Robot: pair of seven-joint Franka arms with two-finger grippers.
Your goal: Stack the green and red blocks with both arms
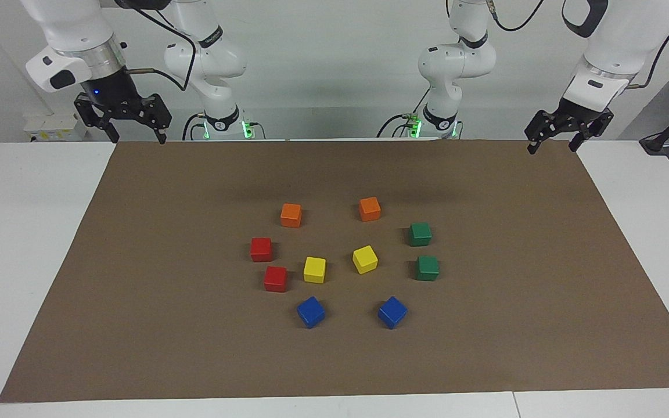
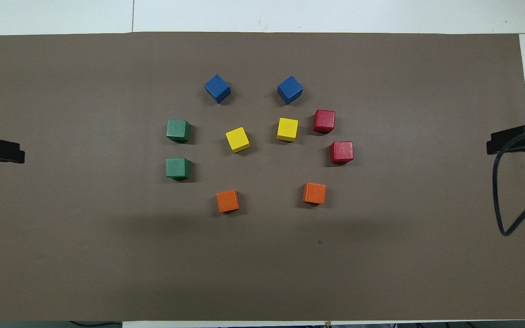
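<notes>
Around the two yellow cubes [image 1: 340,264] lie the unstacked pairs: green blocks [image 1: 423,251] toward the left arm's end, red blocks [image 1: 268,265] toward the right's, presumably one pair per arm. Left gripper [image 1: 554,144] and right gripper [image 1: 135,137] wait raised, fingers spread, empty

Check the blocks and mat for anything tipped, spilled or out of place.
Nothing stands out. All ten cubes sit flat and apart on the brown mat, none stacked; the two blue cubes are merely turned cornerwise.

Even, bright overhead light; soft short shadows (no glare)
</notes>
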